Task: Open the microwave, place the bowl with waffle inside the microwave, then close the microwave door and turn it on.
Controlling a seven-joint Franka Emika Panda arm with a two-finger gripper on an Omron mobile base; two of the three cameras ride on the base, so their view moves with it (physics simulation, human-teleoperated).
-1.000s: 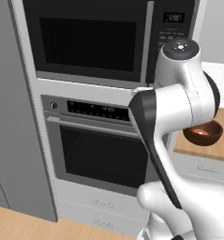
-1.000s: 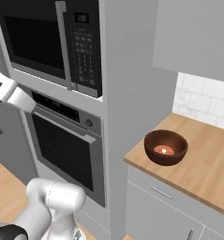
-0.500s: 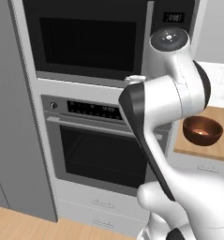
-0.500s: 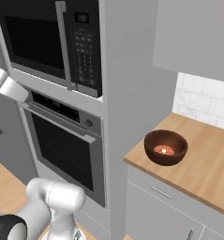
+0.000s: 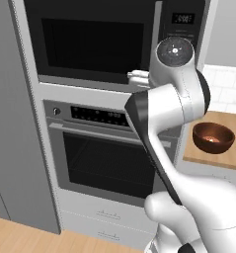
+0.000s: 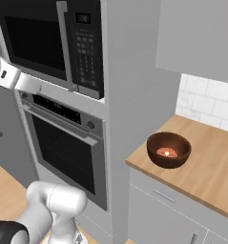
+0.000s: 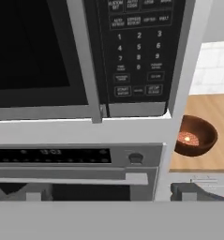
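Microwave door (image 5: 92, 44) shut in the tall wall unit above the oven (image 5: 107, 158); pincer spread wide and empty.

Left base view: the door is a stiff hinged panel, likely light to swing; the arm reaches up in front of it. Right base view: its long vertical handle (image 6: 64, 45), beside the keypad (image 6: 88, 52), looks the best hold; the bowl (image 6: 169, 150) with waffle (image 6: 166, 152) waits on the counter (image 6: 206, 167), probably rigid, smooth-sided. Hand view: the handle's lower end (image 7: 87, 70) lies close ahead.
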